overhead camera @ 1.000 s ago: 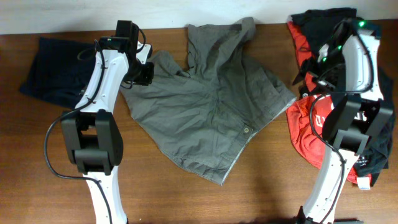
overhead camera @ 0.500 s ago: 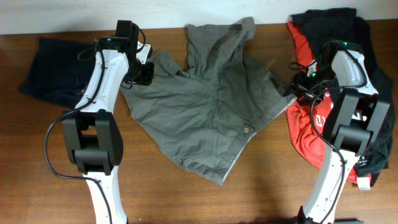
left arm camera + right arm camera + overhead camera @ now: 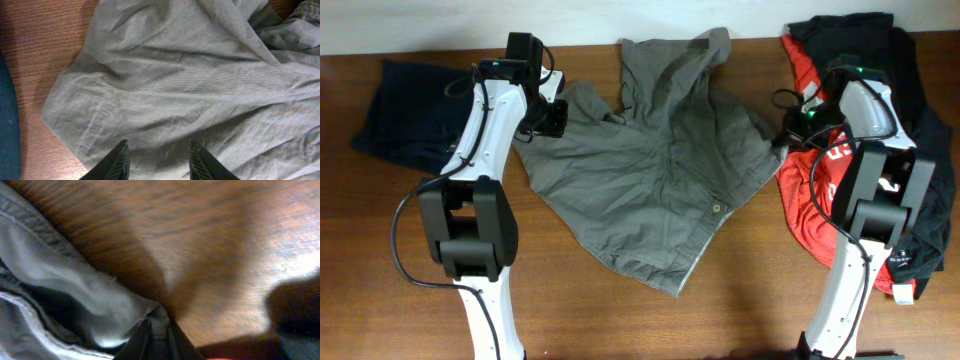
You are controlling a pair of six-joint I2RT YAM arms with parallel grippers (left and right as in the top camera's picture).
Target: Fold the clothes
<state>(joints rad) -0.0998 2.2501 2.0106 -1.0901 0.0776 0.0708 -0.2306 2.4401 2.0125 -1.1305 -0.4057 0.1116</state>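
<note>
The grey-olive clothes (image 3: 660,170), a pair of shorts, lie spread and rumpled across the middle of the table, with a button near the lower right hem. My left gripper (image 3: 552,118) hovers over their left edge. In the left wrist view it (image 3: 157,152) stands open, with flat cloth (image 3: 190,75) below and nothing pinched. My right gripper (image 3: 785,140) sits at the right edge of the shorts. The right wrist view shows it (image 3: 157,332) shut on a fold of the grey cloth (image 3: 60,280) at the hem.
A dark navy garment (image 3: 405,120) lies at the far left, its edge (image 3: 7,130) showing beside the shorts. Red and black T-shirts (image 3: 840,190) are piled at the right, under the right arm. Bare wooden table (image 3: 620,320) runs along the front.
My right gripper has swung left from above the T-shirt pile down to the right edge of the shorts and closed on the cloth. The left arm has stayed put.
</note>
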